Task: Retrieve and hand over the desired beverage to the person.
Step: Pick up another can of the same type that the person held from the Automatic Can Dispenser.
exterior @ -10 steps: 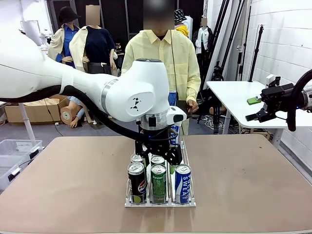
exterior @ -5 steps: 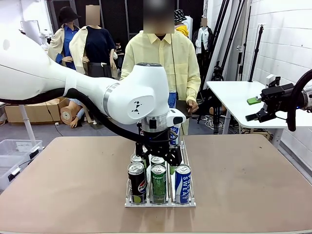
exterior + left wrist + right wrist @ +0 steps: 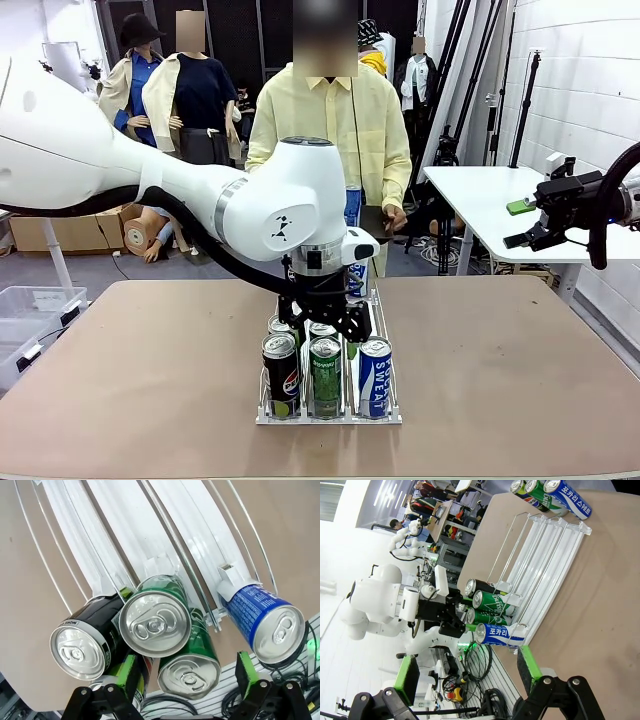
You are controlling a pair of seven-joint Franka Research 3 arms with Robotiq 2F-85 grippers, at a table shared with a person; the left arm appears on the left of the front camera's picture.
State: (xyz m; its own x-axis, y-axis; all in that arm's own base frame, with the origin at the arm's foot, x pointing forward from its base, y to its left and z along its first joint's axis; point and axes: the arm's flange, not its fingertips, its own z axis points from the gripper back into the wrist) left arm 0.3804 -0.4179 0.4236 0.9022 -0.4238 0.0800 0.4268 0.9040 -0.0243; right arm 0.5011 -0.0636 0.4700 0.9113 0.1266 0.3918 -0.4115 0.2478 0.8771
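A rack [image 3: 393, 417] sits mid-table [image 3: 520, 380]. Three cans [image 3: 325, 375] line its near end, with seemingly two more [image 3: 282, 324] behind. The left gripper [image 3: 328, 322] hangs above those. The person [image 3: 325, 120] stands beyond the far edge.

The front view looks from the table's [image 3: 120, 380] near edge straight across to the person [image 3: 320, 120] at the far edge. The left wrist view hangs close over the rack [image 3: 125, 525], facing steeply down onto the cans [image 3: 155, 625]. The right wrist view, rolled sideways, looks in from farther off, past the table's right edge. All three share the rack.
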